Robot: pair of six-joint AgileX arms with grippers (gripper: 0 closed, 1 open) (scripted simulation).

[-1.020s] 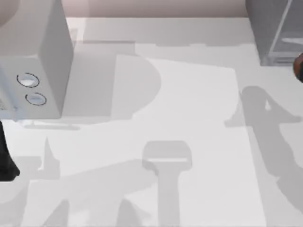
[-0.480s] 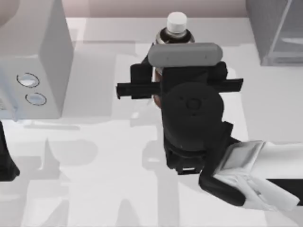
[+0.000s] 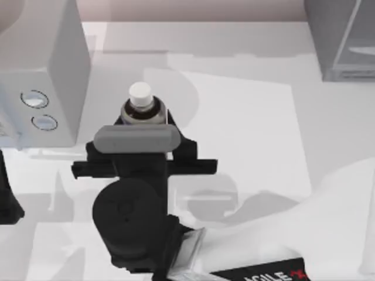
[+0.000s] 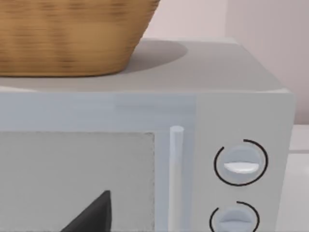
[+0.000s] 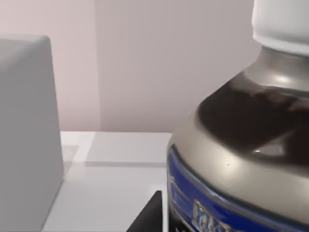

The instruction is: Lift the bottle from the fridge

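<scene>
Now the right gripper (image 3: 140, 126) hangs over the table (image 3: 246, 117) left of centre, shut around the bottle (image 3: 140, 102), whose white cap (image 3: 140, 91) pokes out just beyond it. Close up, the right wrist view shows the bottle's dark shoulders and blue label (image 5: 231, 203). The fridge (image 3: 340, 38) stands well apart at the far right. Just left of the bottle sits the microwave (image 3: 41, 70), a basket (image 4: 72, 34) on top. The left arm (image 3: 7, 199) is parked at the left edge; whether its fingers are open cannot be told.
</scene>
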